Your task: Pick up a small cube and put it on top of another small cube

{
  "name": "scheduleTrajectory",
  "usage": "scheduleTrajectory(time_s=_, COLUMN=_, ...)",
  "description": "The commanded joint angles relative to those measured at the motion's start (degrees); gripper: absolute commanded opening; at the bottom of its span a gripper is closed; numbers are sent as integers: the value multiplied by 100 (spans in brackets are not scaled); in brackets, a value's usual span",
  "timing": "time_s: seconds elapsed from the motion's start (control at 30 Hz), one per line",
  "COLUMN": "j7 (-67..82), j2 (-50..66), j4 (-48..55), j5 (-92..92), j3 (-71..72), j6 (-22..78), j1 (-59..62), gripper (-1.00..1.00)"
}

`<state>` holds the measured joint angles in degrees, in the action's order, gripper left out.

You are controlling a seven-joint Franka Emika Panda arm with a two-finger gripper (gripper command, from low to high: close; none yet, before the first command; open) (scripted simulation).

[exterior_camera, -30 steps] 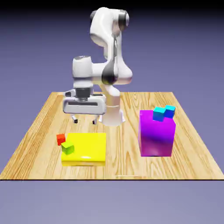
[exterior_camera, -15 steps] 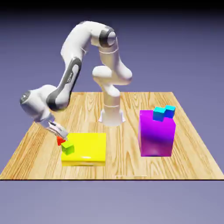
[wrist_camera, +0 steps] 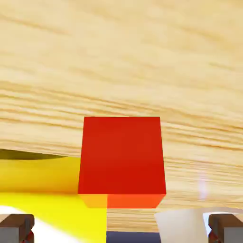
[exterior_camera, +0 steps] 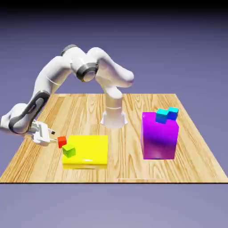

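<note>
Left of centre in the exterior view, the red cube (exterior_camera: 62,141) sits at the yellow slab (exterior_camera: 86,150) — the gripper (exterior_camera: 51,135) beside it, jaws spread wide apart, holding nothing.

small cube (exterior_camera: 62,141): plain red
green cube (exterior_camera: 69,151): green
slab (exterior_camera: 89,151): yellow
block (exterior_camera: 159,140): purple
teal cubes (exterior_camera: 166,114): teal
table (exterior_camera: 133,169): light wood grain
arm (exterior_camera: 67,75): white

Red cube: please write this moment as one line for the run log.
phase: approach | end effector: open, level, beside red cube | red cube: not gripped, at yellow slab corner | green cube: on slab
</note>
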<state>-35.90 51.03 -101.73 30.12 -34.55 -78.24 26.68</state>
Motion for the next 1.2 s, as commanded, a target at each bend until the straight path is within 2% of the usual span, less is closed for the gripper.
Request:
scheduleTrajectory(time_s=0.0, j7=43, j2=14, j4=-208, j5=60, j3=37, j6=-197, j1=-66, gripper=0)
scheduleTrajectory(time_s=0.07, j7=127, j2=41, j4=-610, j5=175, j3=110, j6=-579, j1=-193, gripper=0)
scheduleTrajectory(time_s=0.1, j7=127, j2=41, j4=-611, j5=175, j3=110, j6=-579, j1=-193, gripper=-100)
scheduleTrajectory(time_s=0.27, j7=-46, j2=-27, j4=202, j5=-62, j3=-30, j6=190, j1=65, gripper=-100)
scheduleTrajectory(time_s=0.63, j7=-598, j2=-2310, j4=-563, j5=-448, j3=1234, j6=-872, j1=-51, gripper=-100)
scheduleTrajectory(time_s=1.17, j7=-3389, j2=-5633, j4=-3163, j5=2155, j3=3737, j6=-1541, j1=-279, gripper=-100)
